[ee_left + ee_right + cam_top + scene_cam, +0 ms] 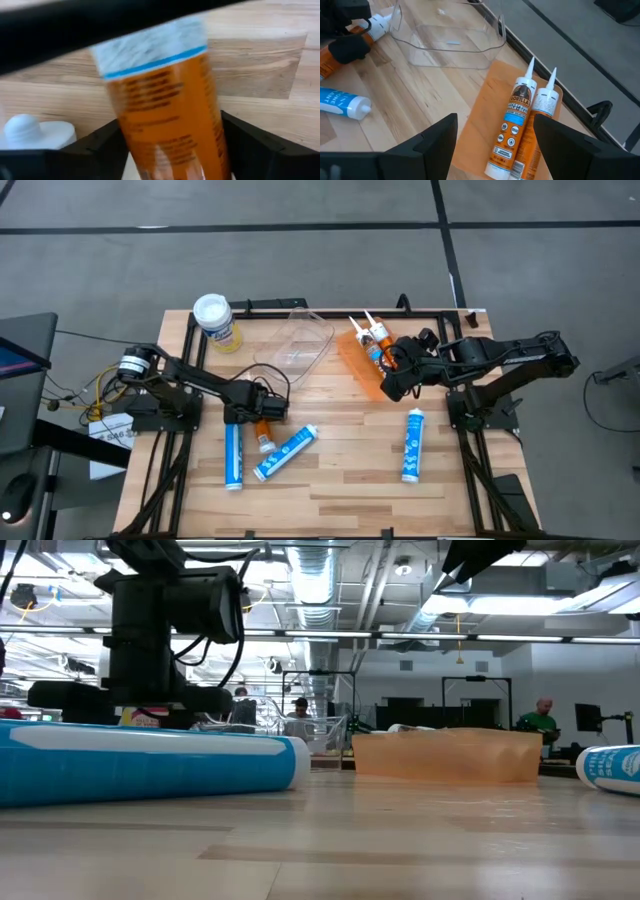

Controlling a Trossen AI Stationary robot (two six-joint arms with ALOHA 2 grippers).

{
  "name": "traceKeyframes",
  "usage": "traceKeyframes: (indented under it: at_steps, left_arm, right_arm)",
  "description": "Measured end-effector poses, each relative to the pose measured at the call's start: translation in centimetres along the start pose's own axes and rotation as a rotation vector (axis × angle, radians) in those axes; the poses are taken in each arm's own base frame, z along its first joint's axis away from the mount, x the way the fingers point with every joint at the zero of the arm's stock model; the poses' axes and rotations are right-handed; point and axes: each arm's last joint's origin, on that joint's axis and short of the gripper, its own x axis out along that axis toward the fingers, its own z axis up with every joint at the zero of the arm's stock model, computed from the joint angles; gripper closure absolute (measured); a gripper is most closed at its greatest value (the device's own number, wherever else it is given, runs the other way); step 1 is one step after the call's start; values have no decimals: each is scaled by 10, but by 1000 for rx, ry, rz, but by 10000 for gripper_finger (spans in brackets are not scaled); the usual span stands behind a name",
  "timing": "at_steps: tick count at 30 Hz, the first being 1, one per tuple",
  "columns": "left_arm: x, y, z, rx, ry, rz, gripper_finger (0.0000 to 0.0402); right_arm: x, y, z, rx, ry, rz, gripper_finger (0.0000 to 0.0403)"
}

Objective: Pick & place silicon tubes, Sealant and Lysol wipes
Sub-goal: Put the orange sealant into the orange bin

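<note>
My left gripper [252, 412] is closing on an orange caulk tube [262, 430] at the table's left middle. Two blue tubes [233, 455] [285, 452] lie flat on the wood just near of it, and a third blue tube [412, 443] lies at the right. My right gripper [495, 145] is open and empty above an orange tray [485, 105], where two nozzle-tipped tubes [512, 125] lie side by side. The Lysol wipes canister [215, 322], with a white lid and a yellow label, stands upright at the far left. My left gripper has the orange tube's body [165, 125] between its two fingers [100, 147], one on each long side. The fingers come from above and lie across the tube. The tube's white, blue-banded end [150, 47] sticks out beyond them over the wood.
A clear plastic bin [298, 340] sits at the far middle between the canister and the orange tray. A black frame rail [300, 308] runs along the table's far edge. Bare wood lies along the near edge [340, 490].
</note>
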Motion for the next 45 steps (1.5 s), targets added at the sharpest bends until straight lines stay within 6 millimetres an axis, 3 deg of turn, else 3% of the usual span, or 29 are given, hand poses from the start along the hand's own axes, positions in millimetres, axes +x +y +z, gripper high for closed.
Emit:
traceKeyframes:
  at_steps: [5,13,18,25,35,45]
  left_arm:
    - [-6,3,1,-31,-10,-9,207]
    - [-26,-1,2,-24,-21,-96,207]
    - [-62,-12,0,25,-48,-178,206]
    - [-132,-24,-11,114,-105,-337,206]
    - [-211,-40,-27,269,-240,-654,205]
    - [-234,-54,-30,542,-397,-819,204]
  right_arm:
    - [0,0,0,3,-3,2,148]
    - [0,0,0,3,-1,4,148]
    - [0,2,-1,-31,33,57,148]
    - [0,4,0,-32,42,108,148]
    - [3,15,20,16,-80,272,148]
    - [20,22,41,49,-125,460,148]
